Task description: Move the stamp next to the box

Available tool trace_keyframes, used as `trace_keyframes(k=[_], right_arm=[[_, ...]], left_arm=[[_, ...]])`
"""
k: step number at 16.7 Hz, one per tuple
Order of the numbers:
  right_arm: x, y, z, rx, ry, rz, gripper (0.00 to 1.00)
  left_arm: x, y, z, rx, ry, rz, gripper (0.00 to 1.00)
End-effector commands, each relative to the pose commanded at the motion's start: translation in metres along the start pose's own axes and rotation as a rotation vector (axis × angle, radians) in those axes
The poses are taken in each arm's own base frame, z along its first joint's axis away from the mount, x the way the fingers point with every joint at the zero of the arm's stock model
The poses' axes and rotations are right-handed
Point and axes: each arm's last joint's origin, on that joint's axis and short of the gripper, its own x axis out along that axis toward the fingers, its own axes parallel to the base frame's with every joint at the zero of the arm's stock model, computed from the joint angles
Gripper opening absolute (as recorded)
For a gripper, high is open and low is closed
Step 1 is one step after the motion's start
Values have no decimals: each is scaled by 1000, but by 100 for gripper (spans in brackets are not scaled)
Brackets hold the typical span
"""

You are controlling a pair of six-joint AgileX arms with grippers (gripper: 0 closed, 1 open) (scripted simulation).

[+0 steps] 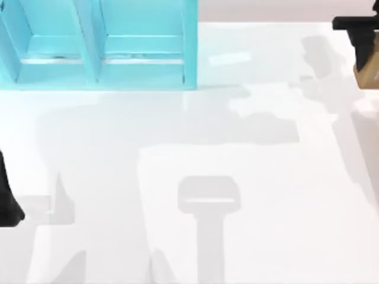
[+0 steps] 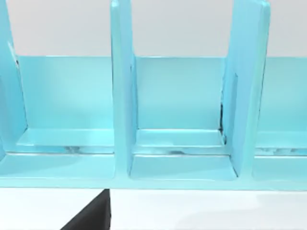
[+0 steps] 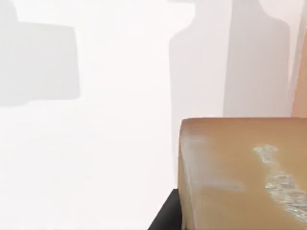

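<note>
The stamp (image 1: 368,72) is a tan-brown block at the far right edge of the table, hanging under my right gripper (image 1: 361,36), which is shut on it. In the right wrist view the stamp (image 3: 240,172) looms close, with a white patterned mark on its face and the white table well below it. The box (image 1: 98,53) is turquoise, with upright dividers, and stands at the back left. The left wrist view faces the box (image 2: 182,96) and its open compartments. My left gripper (image 1: 6,204) is parked at the table's left edge.
The white table (image 1: 237,177) carries grey shadows of the arms across its middle and front. A wide stretch of it separates the box's right wall from the stamp.
</note>
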Motion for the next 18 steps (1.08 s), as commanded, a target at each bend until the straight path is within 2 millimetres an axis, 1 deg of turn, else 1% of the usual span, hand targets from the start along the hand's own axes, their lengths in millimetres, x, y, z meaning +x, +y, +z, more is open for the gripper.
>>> trace_keyframes(k=[1,2,5,9,12,16,18], right_arm=[[-3,-10,0,0,-2,0,0],[-5,-15,0,0,-2,0,0],[-5,-16,0,0,-3,0,0],[0,-14,1,-2,-8,0,0],[16,-15,2,2,-12,0,0],[46,-15,1,1,-3,0,0],[56,-15,0,0,-3,0,0]], left_arm=[[0,0,0,0,0,0,100],[0,0,0,0,0,0,100],[0,0,0,0,0,0,100],[0,0,0,0,0,0,100],[0,0,0,0,0,0,100],[0,0,0,0,0,0,100],[0,0,0,0,0,0,100]])
